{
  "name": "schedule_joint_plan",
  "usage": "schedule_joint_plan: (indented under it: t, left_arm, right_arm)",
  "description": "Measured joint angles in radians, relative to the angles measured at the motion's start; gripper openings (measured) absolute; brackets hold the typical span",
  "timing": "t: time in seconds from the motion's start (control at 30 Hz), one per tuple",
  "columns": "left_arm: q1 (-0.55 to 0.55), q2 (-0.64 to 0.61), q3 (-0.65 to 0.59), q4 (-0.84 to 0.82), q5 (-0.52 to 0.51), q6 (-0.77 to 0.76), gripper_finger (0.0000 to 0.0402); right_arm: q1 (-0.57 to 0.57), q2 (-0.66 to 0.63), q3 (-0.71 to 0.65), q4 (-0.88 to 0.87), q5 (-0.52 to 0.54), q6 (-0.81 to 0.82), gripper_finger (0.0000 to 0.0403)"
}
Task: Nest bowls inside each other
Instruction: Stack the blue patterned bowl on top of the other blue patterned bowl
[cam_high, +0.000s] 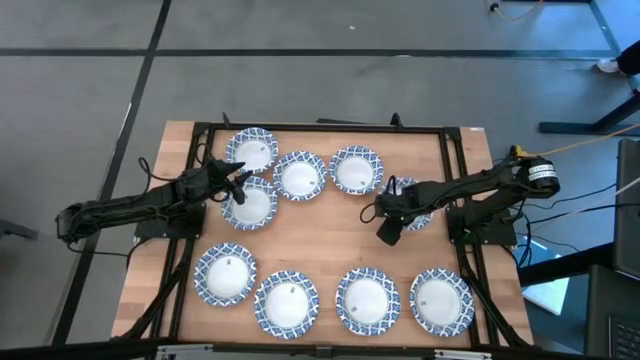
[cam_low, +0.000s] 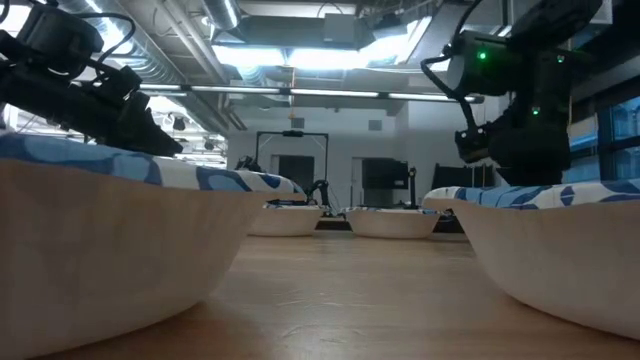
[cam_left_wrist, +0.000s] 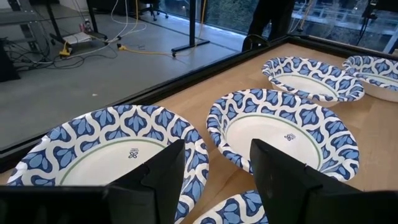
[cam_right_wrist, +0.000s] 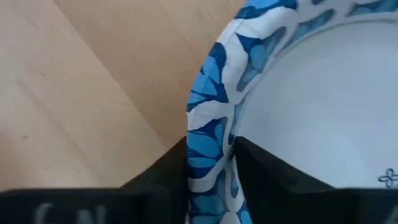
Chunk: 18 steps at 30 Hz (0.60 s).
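On the wooden table (cam_high: 330, 235), the right gripper (cam_right_wrist: 210, 163) pinches a bowl's (cam_right_wrist: 298, 124) rim — next, lift it; the left gripper (cam_left_wrist: 214, 177) waits open.

Nine bowls (cam_high: 301, 175) are seen, each white inside with a rim band patterned in blue leaf shapes on white; a thin green ring and a small dark blue mark at the centre are shown in the left wrist view; the outer walls are seen as plain cream in the low view. The surface (cam_high: 330, 235) is shown in light wood grain, framed by black rails (cam_high: 330, 128); the left end effector (cam_high: 238, 185) and the right end effector (cam_high: 376, 210) are seen as black; the floor (cam_high: 300, 60) is shown grey, crossed by dark lines.
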Motion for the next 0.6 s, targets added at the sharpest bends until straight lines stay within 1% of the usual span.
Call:
schedule_joint_plan:
  t: [0.17,0.33,0.43,0.6]
  left_arm:
    - [0.0,0.0,0.0,0.0,0.0,0.0,0.0176]
    - [0.0,0.0,0.0,0.0,0.0,0.0,0.0176]
    - [0.0,0.0,0.0,0.0,0.0,0.0,0.0176]
    - [0.0,0.0,0.0,0.0,0.0,0.0,0.0176]
  right_arm:
    - [0.0,0.0,0.043,-0.005,0.002,-0.032,0.0056]
    - [0.0,0.0,0.108,-0.012,0.002,-0.08,0.0016]
    - [0.0,0.0,0.159,-0.037,0.002,-0.105,0.0006]
    - [0.0,0.0,0.273,-0.14,0.002,-0.112,0.0012]
